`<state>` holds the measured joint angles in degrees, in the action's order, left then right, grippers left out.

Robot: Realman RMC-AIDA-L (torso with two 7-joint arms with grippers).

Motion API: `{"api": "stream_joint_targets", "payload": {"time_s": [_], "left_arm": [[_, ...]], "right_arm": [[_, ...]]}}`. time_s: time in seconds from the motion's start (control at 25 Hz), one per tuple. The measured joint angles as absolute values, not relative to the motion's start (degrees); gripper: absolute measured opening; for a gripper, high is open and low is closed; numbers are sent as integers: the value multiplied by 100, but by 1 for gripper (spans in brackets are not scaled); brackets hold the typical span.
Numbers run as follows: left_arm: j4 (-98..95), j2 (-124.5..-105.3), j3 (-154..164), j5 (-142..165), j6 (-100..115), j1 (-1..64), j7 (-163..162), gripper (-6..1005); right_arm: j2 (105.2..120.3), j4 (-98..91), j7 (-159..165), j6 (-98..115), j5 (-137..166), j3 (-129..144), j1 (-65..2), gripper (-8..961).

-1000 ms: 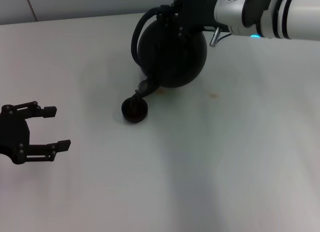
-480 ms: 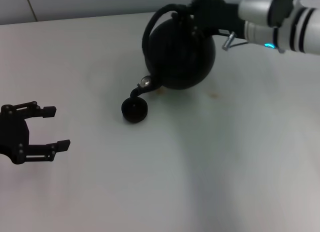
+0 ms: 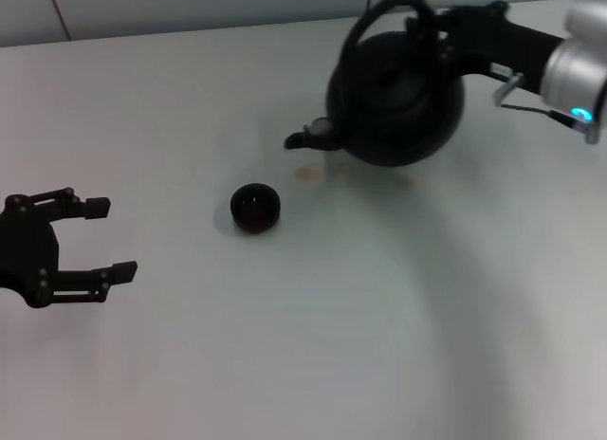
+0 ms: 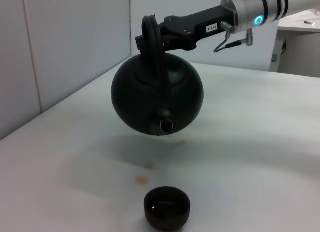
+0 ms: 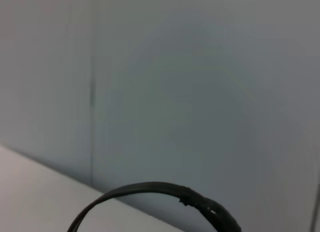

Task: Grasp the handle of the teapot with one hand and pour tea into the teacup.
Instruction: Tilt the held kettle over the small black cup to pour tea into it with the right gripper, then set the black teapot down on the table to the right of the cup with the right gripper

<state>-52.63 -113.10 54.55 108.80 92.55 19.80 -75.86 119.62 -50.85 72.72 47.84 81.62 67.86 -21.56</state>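
The right gripper (image 3: 438, 27) is clamped on the handle (image 3: 379, 18) of the teapot (image 3: 398, 99), at about one o'clock in the head view, and the pot hangs clear of the table (image 3: 313, 355) with its spout (image 3: 308, 137) pointing toward nine o'clock. The left wrist view shows the pot's belly lifted well above its own shadow, the handle loop pinched near its top. The teacup (image 3: 255, 208) sits on the table at about nine o'clock from the view's centre, apart from the spout and lower than it, so as things stand no stream would reach it. Pouring well calls, I judge, for keeping the grip firm so the heavy pot does not swing on the loop, bringing the spout over the cup's mouth, and tipping slowly, since the cup is tiny next to the pot. In the left wrist view the cup's inside looks dark with a faint glint; whether it holds tea is unclear, and the pot's contents are hidden. The left gripper (image 3: 100, 239) rests spread wide at nine o'clock, idle.
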Motion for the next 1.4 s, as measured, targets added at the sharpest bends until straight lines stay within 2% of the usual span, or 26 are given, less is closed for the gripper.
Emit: {"api": "stream_joint_targets", "payload": {"time_s": [0.28,0.76,1.4], "left_arm": [[-5304,-11346,5464,10938,9269,2021,-7592,860],[-5438,-11416,5464,11028,9337,1964,-7594,860],[-5441,-11368,5457,11037,9361,1948,-7556,860]], "right_arm": [[11943,-4847,7272,5695,7936,5972,-1937,124],[11926,-4448,7271,5663,7859,5950,-1909,123],[11917,-4033,7268,5489,7869,5946,-1984,123]]}}
